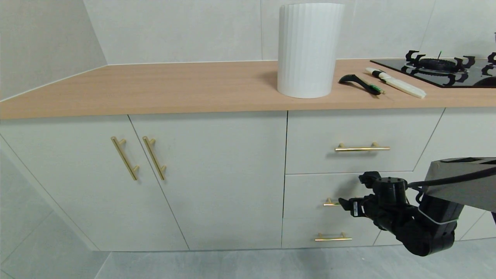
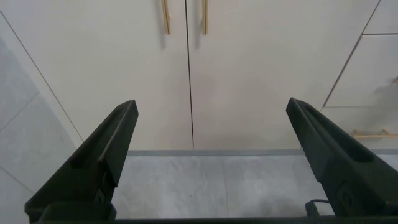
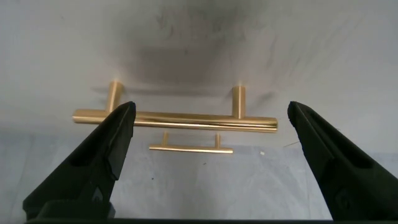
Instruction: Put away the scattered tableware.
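Head view: my right tool (image 1: 346, 204) sits low at the middle drawer handle (image 1: 330, 203). The tableware, a black utensil (image 1: 360, 83) and a white utensil (image 1: 395, 82), lies above on the counter (image 1: 174, 87) beside a white canister (image 1: 310, 50).

Left wrist view: my left tool (image 2: 211, 109) is spread wide, facing the cabinet doors (image 2: 261, 74).

Right wrist view: my right tool is apart, with the middle drawer handle (image 3: 177, 119) dead ahead and its long axis lying across the gap.

Straight ahead of the wide-spread right jaws, a drawer handle (image 3: 175, 119) crosses the gap. The drawer front (image 3: 199, 37) close behind it blocks any further reach. Ahead of the spread left jaws, bare floor (image 2: 211, 186) leads to closed cupboard doors (image 2: 249, 74).
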Available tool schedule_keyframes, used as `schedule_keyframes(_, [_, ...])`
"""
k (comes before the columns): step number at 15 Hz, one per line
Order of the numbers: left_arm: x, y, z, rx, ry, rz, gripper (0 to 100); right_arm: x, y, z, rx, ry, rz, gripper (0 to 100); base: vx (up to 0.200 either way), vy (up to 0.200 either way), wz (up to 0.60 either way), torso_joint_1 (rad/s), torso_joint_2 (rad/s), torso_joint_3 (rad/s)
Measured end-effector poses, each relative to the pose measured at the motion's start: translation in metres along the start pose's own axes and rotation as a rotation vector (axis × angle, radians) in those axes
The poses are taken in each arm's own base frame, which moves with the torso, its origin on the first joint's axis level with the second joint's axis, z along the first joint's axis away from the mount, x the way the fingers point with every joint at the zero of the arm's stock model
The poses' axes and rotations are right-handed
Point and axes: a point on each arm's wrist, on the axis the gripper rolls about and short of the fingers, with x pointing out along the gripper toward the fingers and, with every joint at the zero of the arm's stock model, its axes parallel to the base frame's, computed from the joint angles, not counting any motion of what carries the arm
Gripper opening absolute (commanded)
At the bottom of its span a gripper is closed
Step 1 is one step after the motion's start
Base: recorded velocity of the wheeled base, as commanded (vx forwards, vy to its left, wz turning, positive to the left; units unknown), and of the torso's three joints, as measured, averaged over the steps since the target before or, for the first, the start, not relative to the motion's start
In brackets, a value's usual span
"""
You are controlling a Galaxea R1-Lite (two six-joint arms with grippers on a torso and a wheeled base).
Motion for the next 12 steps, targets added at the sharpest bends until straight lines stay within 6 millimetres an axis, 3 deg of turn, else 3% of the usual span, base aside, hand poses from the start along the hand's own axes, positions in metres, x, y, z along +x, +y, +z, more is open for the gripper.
schedule_keyframes(12, [0.0, 0.0, 0.0, 0.0, 0.0, 0.0, 100, 0.009, 0.001, -0.017, -0.012, 0.047, -0.012, 100, 0.0, 0.0, 0.0, 0.0, 0.0, 0.0])
